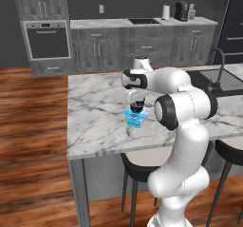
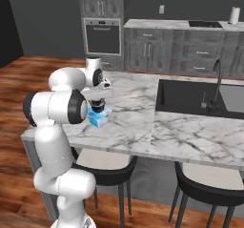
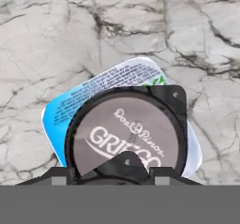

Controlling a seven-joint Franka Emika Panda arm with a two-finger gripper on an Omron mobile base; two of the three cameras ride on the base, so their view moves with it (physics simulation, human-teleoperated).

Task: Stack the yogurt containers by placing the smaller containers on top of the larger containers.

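Below the hand camera sits a dark round cup (image 3: 129,136) with a grey lid, and past it the light-blue tub (image 3: 98,92) peeks out on the far and left sides. Taking things by size: the marble surface (image 1: 95,112) spreads widest, with a sink (image 2: 200,96) set into it off to the right; then the white arm; then the tub (image 1: 135,118), resting on the stone near the front edge; then the cups (image 1: 137,105). The claw (image 1: 137,102) is narrowed around a second dark cup, gripping it by its sides. What matters now is alignment: the held cup hangs over the one resting on the tub, but seems shifted toward the tub's near right corner rather than centred. I cannot tell whether the held cup's base already touches the lid below.
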